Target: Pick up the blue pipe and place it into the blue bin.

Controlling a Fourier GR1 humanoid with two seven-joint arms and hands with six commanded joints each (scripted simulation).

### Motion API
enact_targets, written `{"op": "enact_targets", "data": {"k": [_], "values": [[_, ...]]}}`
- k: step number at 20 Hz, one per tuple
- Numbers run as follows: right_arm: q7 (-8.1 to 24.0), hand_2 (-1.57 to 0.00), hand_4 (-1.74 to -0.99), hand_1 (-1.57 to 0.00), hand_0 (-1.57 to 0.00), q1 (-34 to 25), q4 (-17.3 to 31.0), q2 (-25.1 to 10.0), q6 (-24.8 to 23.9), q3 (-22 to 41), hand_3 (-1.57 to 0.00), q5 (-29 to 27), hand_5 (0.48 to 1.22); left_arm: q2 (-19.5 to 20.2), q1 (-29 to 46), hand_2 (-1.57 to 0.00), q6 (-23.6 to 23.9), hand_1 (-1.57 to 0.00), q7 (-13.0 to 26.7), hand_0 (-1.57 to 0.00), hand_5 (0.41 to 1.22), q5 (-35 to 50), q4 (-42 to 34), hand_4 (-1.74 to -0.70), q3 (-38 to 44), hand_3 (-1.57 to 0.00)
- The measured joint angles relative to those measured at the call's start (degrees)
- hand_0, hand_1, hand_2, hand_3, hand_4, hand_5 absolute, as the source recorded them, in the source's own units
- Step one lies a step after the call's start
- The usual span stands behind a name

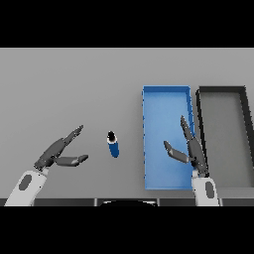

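Both hands open, nothing held; blue pipe point(113, 144) stands just right of the left hand; the right hand point(191, 149) hovers over the blue bin point(166, 94); left hand point(59, 154) sits nearer, so a clumsy swipe would probably tip it, rolling off across the table point(74, 89).

A short blue cylindrical pipe with a black end cap point(113, 144), between the two hands, is seen as smooth, plastic-looking, with a faint sheen along its side. The rectangular blue bin point(166, 99) under the right hand point(192, 151) appears matt, uniform, plastic-like. The dark-rimmed grey rectangular tray point(222, 91) just beyond that hand's outer side is noted as matt. The flat grey table point(69, 84) is smooth and dull. Both hands, left hand point(55, 154) included, show dark, slightly satin fingers.
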Motion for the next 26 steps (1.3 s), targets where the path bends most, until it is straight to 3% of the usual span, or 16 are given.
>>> {"op": "enact_targets", "data": {"k": [3, 8, 11, 16, 19, 22, 24, 26], "values": [[-0.1, 0.00, -1.256, 0.00, 0.00, 0.2, -0.1, -0.1, 0.0, -0.1, 0.00, 0.0, 0.616, -2.1, -0.9, 0.00, -0.9, 0.00, 2.1, 0.00, 0.463, -1.7, -0.8, -1.09, -3.3, 0.00], [-0.8, 0.00, -1.270, 0.00, 0.00, 0.8, -0.4, 0.0, 0.0, -0.4, 0.00, -0.3, 0.617, -6.6, -2.3, 0.00, -1.5, 0.00, 1.5, 0.00, 0.446, -4.6, 0.6, -1.12, -7.4, 0.00], [0.9, 0.00, -1.275, 0.00, 0.00, 0.5, -0.5, 0.7, -0.2, 0.1, 0.00, -0.1, 0.615, -10.0, -4.7, 0.00, -1.2, 0.00, 2.4, 0.00, 0.446, -6.1, 3.9, -1.12, -8.8, 0.00], [0.8, 0.00, -1.274, 0.00, 0.00, 0.7, -0.6, 0.3, 0.1, -0.7, 0.00, -1.1, 0.603, -15.9, -8.8, 0.00, -1.8, 0.00, 3.9, 0.00, 0.444, -6.1, 10.4, -1.11, -9.7, 0.00], [0.0, 0.00, -1.267, 0.00, 0.00, 1.1, -0.8, -0.2, 0.0, -1.0, 0.00, -0.8, 0.598, -18.5, -11.0, 0.00, -0.1, 0.00, 0.7, 0.00, 0.445, -9.8, 13.8, -1.07, -10.9, 0.00], [0.6, 0.00, -1.267, 0.00, 0.00, 1.2, -0.7, 0.3, 0.1, -0.8, 0.00, -1.0, 0.600, -21.3, -12.1, -0.02, -1.0, 0.00, -0.9, 0.00, 0.507, -8.4, 16.1, -1.11, -10.9, -0.02], [-0.1, 0.00, -1.261, 0.00, 0.00, 1.5, -1.1, 0.4, 0.0, -0.7, 0.00, -0.9, 0.600, -23.7, -13.0, -0.29, -0.9, -0.16, -1.9, -0.02, 0.607, -7.3, 18.0, -1.21, -10.3, -0.26], [1.0, 0.00, -1.259, 0.00, 0.00, 0.9, -0.2, 0.3, -0.1, -1.0, 0.00, -0.9, 0.602, -25.8, -12.1, -0.70, -0.2, -0.59, -2.5, -0.44, 0.828, -5.5, 19.0, -1.35, -9.4, -0.72]]}}
